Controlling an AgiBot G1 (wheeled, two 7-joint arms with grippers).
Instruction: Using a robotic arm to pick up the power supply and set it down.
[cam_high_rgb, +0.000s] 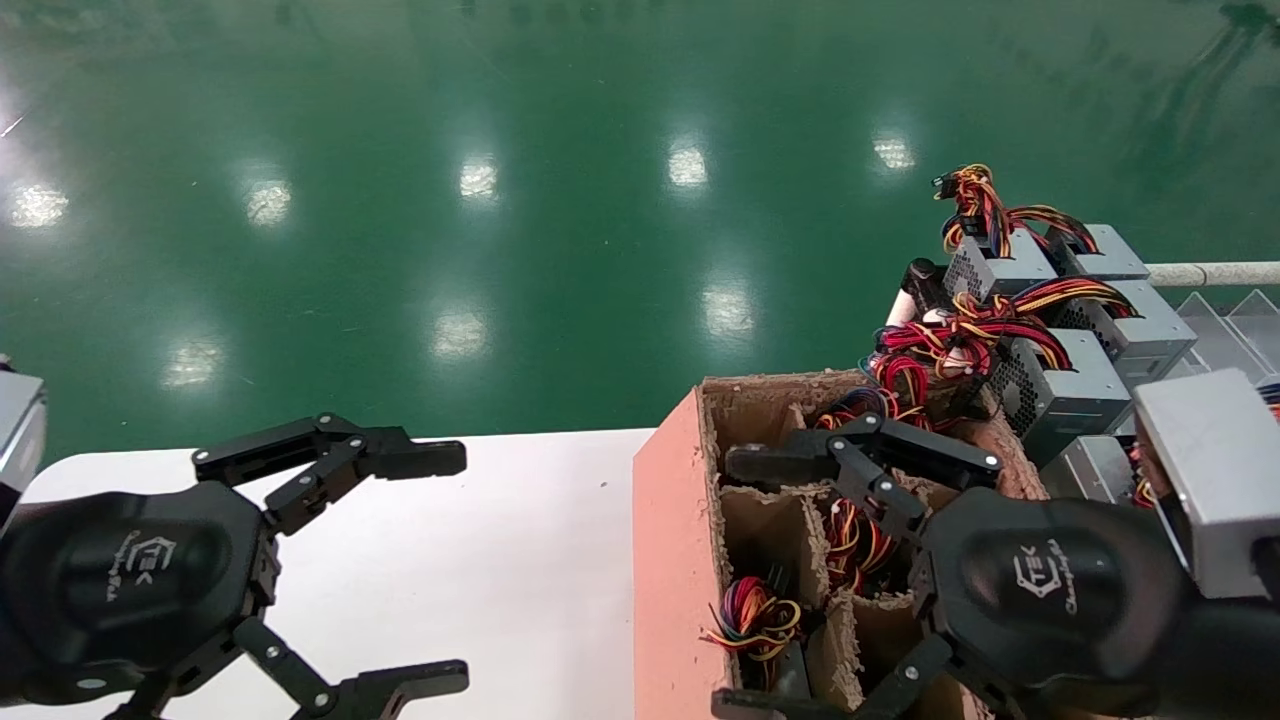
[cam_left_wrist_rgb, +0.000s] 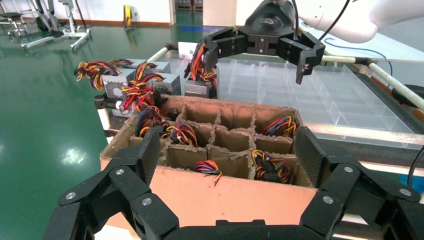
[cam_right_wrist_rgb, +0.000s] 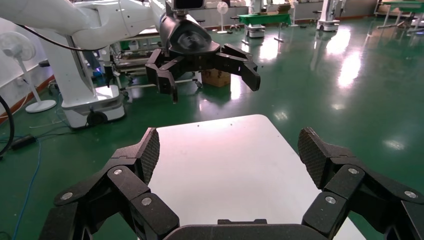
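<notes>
Several silver-grey power supplies (cam_high_rgb: 1065, 392) with honeycomb vents and red, orange and black wire bundles (cam_high_rgb: 960, 335) stand in a row at the back right, behind the cardboard box; the left wrist view shows them too (cam_left_wrist_rgb: 119, 86). My right gripper (cam_high_rgb: 740, 585) hovers open over the box's compartments, holding nothing. In its own view the right gripper (cam_right_wrist_rgb: 227, 150) faces the white table. My left gripper (cam_high_rgb: 445, 570) hangs open and empty above the white table (cam_high_rgb: 480, 560), to the left of the box, and looks at the box's pink side (cam_left_wrist_rgb: 227, 150).
The pink-brown divided cardboard box (cam_high_rgb: 665, 540) sits on the table's right end, loose wire bundles (cam_high_rgb: 755, 620) in several compartments. A clear plastic divided tray (cam_left_wrist_rgb: 320, 95) lies behind it to the right. Green floor (cam_high_rgb: 500, 250) lies beyond the table's far edge.
</notes>
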